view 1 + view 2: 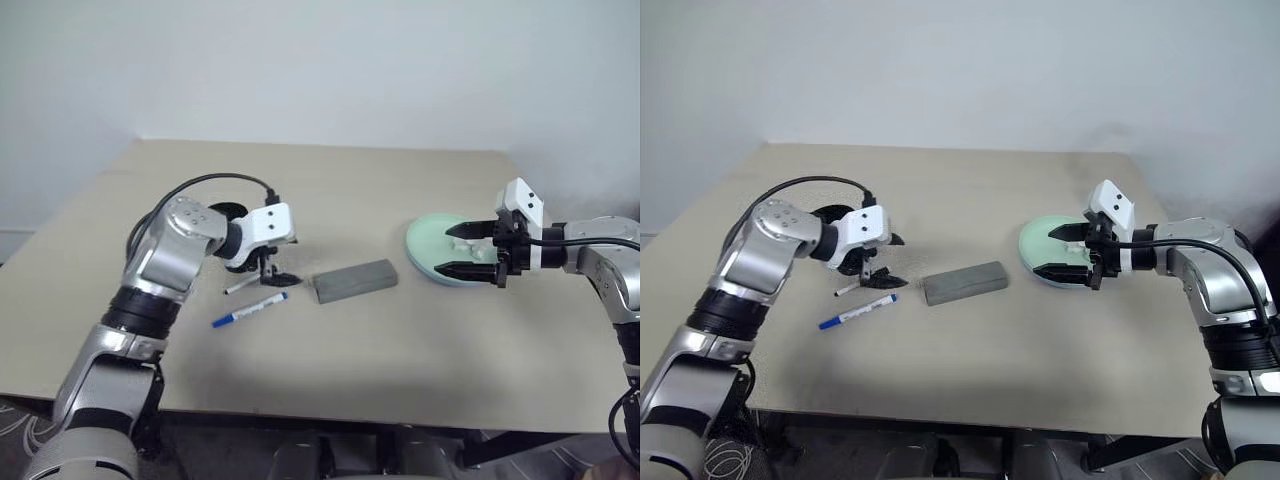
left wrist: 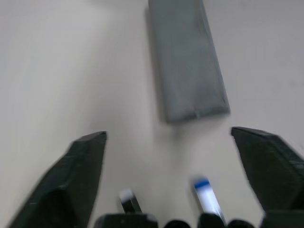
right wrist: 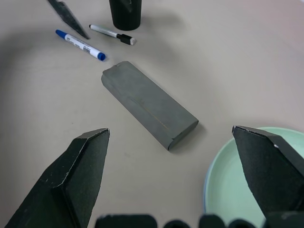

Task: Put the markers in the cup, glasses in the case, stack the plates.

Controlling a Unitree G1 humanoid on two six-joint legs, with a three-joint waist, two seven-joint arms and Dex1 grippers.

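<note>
The grey case (image 1: 355, 280) lies shut in the middle of the table. To its left lie the two markers, the blue-capped one (image 1: 250, 310) nearer me and the black-capped one (image 1: 243, 286) just behind it. My left gripper (image 1: 272, 273) hangs open just above them, holding nothing. The black cup (image 3: 125, 12) stands upright behind the markers, partly hidden by my left wrist in the eye views. A mint green plate (image 1: 425, 240) rests on the right. Over its near edge my right gripper (image 1: 468, 252) is open and empty. The glasses are out of view.
The beige table (image 1: 330, 180) ends at a white wall behind. Its front edge runs close under both arms. A black cable (image 1: 215, 180) loops over my left forearm.
</note>
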